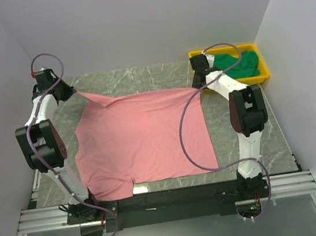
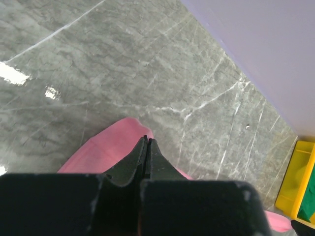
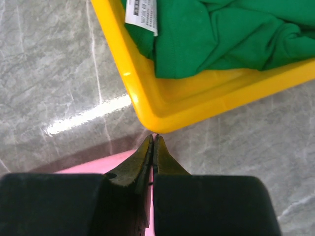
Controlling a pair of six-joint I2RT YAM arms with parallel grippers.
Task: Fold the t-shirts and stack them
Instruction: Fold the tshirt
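Your left claw [image 1: 66, 95] and right claw [image 1: 201, 83] are each clenched on a far corner of the pink shirt [image 1: 143, 137], which lies spread from them toward the near side, while the green shirt [image 1: 241, 63] sits in the yellow tray [image 1: 260, 76] just beside the right claw.

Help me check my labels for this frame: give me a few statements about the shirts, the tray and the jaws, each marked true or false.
1. The plain pink cloth t-shirt lies spread out on the grey marble-patterned table. True.
2. The dark green cloth t-shirt is folded on top of the pink one. False: it lies crumpled in the yellow rectangular plastic tray.
3. The left arm's jaws and the right arm's jaws stand wide open. False: both are shut, each pinching a far corner of the pink t-shirt.
4. The yellow tray sits at the table's far right corner. True.
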